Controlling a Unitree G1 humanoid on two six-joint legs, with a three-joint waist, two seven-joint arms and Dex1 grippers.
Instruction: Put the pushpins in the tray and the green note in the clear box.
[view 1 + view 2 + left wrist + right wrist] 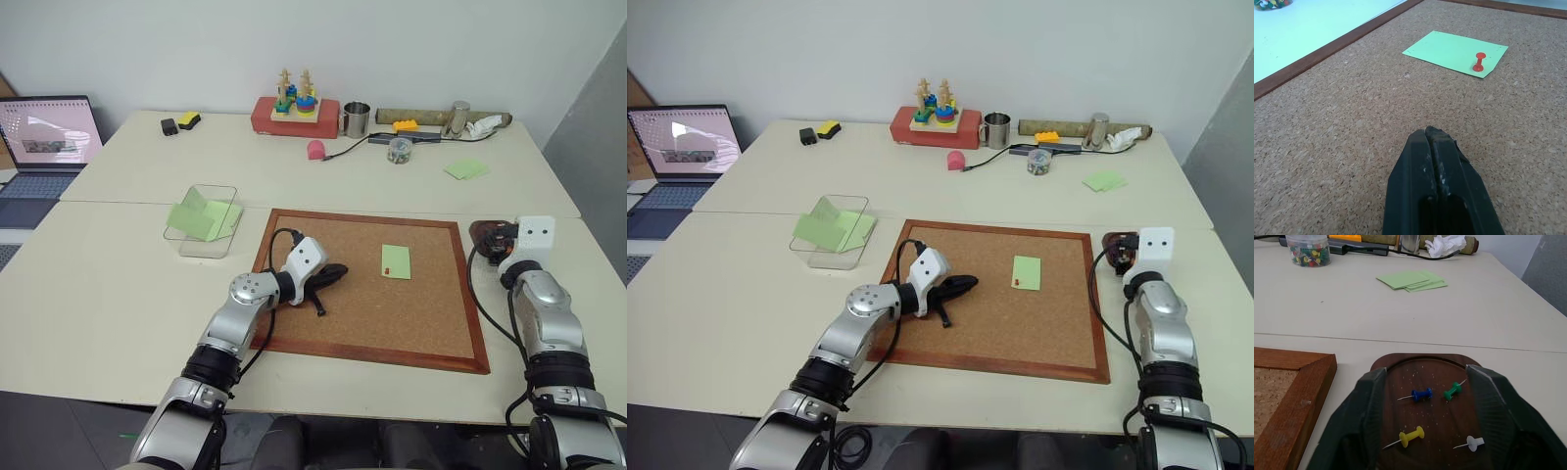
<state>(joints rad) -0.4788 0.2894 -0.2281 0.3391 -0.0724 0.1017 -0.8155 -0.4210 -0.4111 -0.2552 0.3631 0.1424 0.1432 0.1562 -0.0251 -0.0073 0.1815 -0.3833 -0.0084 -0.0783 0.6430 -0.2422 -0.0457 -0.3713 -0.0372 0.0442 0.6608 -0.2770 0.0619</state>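
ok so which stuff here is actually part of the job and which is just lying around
Part of the job:
- red pushpin
- green note on the corkboard
- tray holding four pushpins
- clear box

Lying around:
- laptop
- jar of pins
- metal cup
- stacking toy
- spare green notes

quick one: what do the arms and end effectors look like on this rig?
Both arms are silver-grey metallic segments with black joint bands near the elbows. Each wrist carries a white boxy housing; the right one shows two small dark dots. A thin black cable loops along each forearm to the wrist. The left end effector and right end effector each have two matte black fingers, with ribbed inner faces on the right one's.
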